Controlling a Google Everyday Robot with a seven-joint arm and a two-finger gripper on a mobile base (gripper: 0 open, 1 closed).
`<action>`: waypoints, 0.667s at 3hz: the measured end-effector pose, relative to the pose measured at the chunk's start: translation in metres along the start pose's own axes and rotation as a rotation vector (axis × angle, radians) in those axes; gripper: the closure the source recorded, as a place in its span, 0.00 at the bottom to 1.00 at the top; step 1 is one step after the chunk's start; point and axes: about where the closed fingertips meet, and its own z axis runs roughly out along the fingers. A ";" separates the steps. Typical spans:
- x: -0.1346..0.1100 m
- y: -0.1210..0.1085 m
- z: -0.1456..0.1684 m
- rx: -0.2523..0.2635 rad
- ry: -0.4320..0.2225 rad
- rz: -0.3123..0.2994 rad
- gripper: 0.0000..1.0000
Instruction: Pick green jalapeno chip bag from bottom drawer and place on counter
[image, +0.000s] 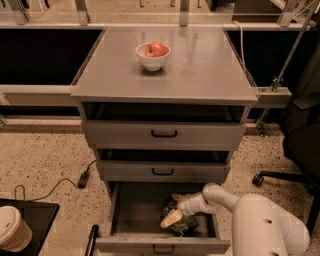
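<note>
Nearest, at the lower left, a paper cup (11, 229) with a pale lid stands on a dark tray (37, 216). The bottom drawer (131, 212) is pulled well out, and the green jalapeno chip bag (187, 226) lies crumpled on its floor towards the right front. The white arm (260, 225) reaches in from the right, and the tool (173, 216) sits down inside the drawer, touching the bag's top. The tool is fully open, and it does not have hold of the bag. Above it, the middle drawer (162, 171) and top drawer (164, 134) each stand slightly out. On the bench (205, 70), a white bowl (151, 59) holds a red fruit (157, 48).
</note>
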 end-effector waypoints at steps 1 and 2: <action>0.053 -0.048 -0.005 0.107 0.071 0.139 0.00; 0.053 -0.047 -0.004 0.106 0.071 0.139 0.00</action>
